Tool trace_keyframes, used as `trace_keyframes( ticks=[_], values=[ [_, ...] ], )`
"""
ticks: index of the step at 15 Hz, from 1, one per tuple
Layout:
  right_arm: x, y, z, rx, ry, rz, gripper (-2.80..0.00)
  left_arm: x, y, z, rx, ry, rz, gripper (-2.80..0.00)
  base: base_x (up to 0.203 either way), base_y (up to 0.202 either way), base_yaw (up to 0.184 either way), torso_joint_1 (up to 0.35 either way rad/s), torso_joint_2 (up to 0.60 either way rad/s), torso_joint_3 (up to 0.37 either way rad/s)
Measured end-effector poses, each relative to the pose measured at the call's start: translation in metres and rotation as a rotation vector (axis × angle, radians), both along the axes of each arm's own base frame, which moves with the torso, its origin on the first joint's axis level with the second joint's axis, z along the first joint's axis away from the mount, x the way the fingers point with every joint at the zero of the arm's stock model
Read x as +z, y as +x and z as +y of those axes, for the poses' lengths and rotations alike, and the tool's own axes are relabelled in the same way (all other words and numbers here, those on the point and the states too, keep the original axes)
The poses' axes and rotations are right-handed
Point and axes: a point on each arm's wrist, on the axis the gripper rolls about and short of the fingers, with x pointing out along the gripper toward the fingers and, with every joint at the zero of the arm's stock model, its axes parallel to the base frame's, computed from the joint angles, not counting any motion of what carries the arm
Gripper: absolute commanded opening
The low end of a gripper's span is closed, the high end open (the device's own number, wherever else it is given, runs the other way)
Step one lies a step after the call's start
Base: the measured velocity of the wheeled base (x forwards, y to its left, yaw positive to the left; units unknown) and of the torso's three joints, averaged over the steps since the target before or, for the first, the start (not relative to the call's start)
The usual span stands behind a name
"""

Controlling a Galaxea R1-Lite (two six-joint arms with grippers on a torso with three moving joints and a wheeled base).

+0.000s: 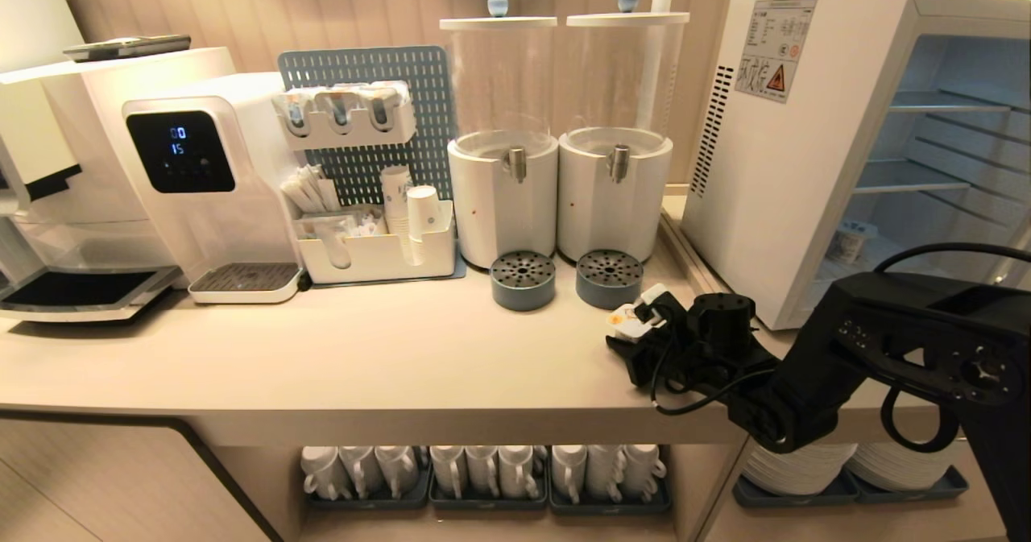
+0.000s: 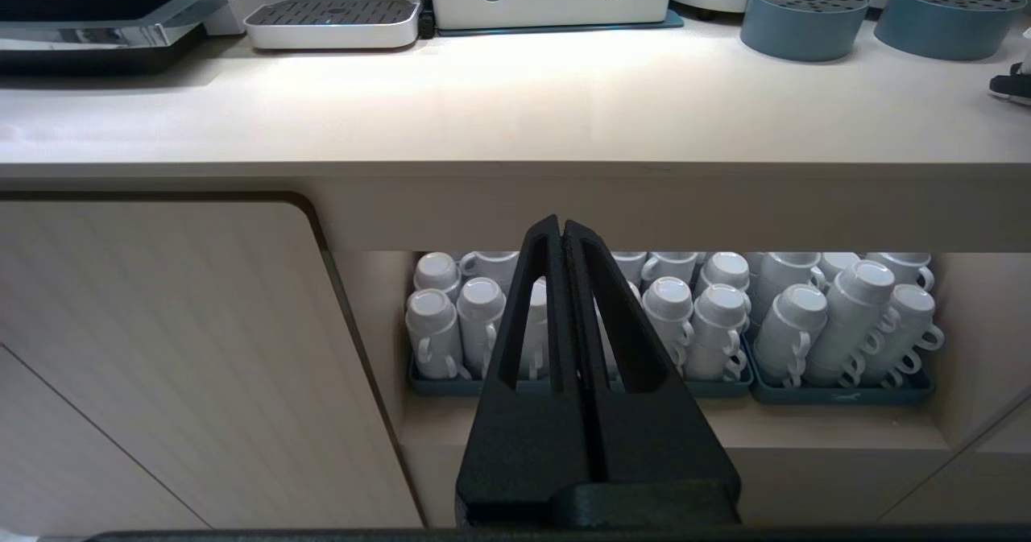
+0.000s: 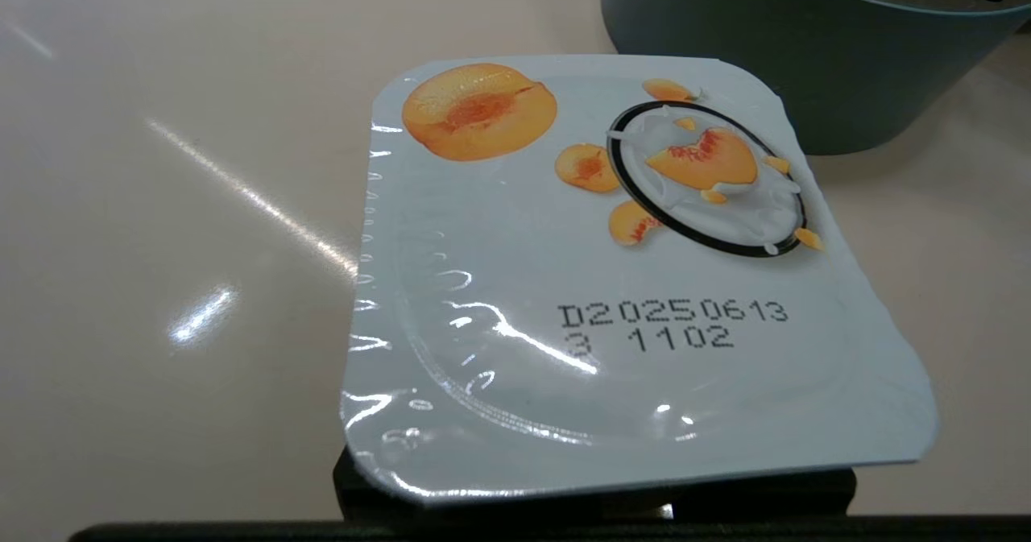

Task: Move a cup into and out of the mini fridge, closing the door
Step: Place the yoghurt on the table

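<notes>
The table [image 1: 362, 357] runs the width of the scene, with the mini fridge [image 1: 773, 171] standing at its right end, its inside bare to view: wire shelves, and a small cup [image 1: 852, 240] sitting low within. You cannot see the door from here, so watch for its swing when the arm turns that way; a door edge outside the camera's field is the likeliest thing to be struck.

Your right hand [image 1: 640, 324] is over the table in front of the two round grey drip trays [image 1: 609, 278], clenched on a peach yoghurt cup [image 3: 628, 284] with a foil lid. In the wrist view the black fingers show only under the lid's near edge, so the hold looks low and partial. Judge it fragile: a quick turn toward the fridge could tip or drop the cup, and the lid's overhanging rim could catch on a shelf wire or the fridge's front frame. The nearer drip tray sits just beside the cup, so a sideways sweep might knock it.

Your left hand [image 2: 564, 236] is parked below the table's edge, fingers pressed together on nothing, facing the mugs [image 2: 709, 316] on the lower shelf.
</notes>
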Motion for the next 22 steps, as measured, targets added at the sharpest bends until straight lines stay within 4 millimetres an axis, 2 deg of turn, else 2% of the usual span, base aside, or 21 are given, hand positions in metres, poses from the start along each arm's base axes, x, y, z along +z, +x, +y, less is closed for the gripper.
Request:
trace_keyframes(
  ticks=[1, 2, 8, 12, 15, 20, 21, 22],
  values=[
    [0.000, 0.002, 0.001, -0.011, -0.003, -0.005, -2.37, 0.000, 0.000, 0.000, 0.001, 0.000, 0.000, -2.80, 0.000, 0.000, 0.000, 0.000, 0.00, 0.000],
    [-0.001, 0.002, 0.001, -0.013, -0.005, -0.004, 0.00, 0.000, 0.000, 0.000, 0.000, 0.000, 0.000, -2.80, 0.000, 0.000, 0.000, 0.000, 0.00, 0.000],
    [-0.004, 0.002, 0.002, -0.014, -0.007, 0.003, 0.00, 0.000, 0.000, 0.000, 0.000, 0.000, -0.001, -2.80, 0.000, 0.000, 0.000, 0.000, 0.00, 0.000],
    [0.005, -0.006, -0.002, -0.014, -0.006, 0.016, 0.00, 0.000, 0.000, 0.000, 0.000, 0.000, 0.000, -2.80, 0.000, 0.000, 0.000, 0.000, 0.00, 0.000],
    [0.021, -0.022, -0.009, -0.018, -0.007, 0.027, 0.00, 0.000, 0.000, 0.000, 0.000, 0.000, 0.000, -2.80, 0.000, 0.000, 0.000, 0.000, 0.00, 0.000],
    [0.070, -0.073, -0.027, -0.024, 0.005, -0.005, 0.00, 0.000, 0.000, 0.000, 0.000, 0.000, 0.000, -2.80, 0.000, 0.000, 0.000, 0.000, 0.00, 0.000],
    [0.083, -0.087, -0.032, -0.031, 0.010, -0.022, -2.80, 0.000, 0.000, 0.000, 0.000, -0.001, 0.000, -2.80, 0.000, 0.000, 0.000, 0.000, 0.00, 0.000],
    [0.094, -0.101, -0.037, -0.042, 0.014, -0.042, -2.80, 0.000, 0.000, 0.000, 0.000, 0.000, 0.000, -2.80, 0.000, 0.000, 0.000, 0.000, 0.00, 0.000]
  ],
)
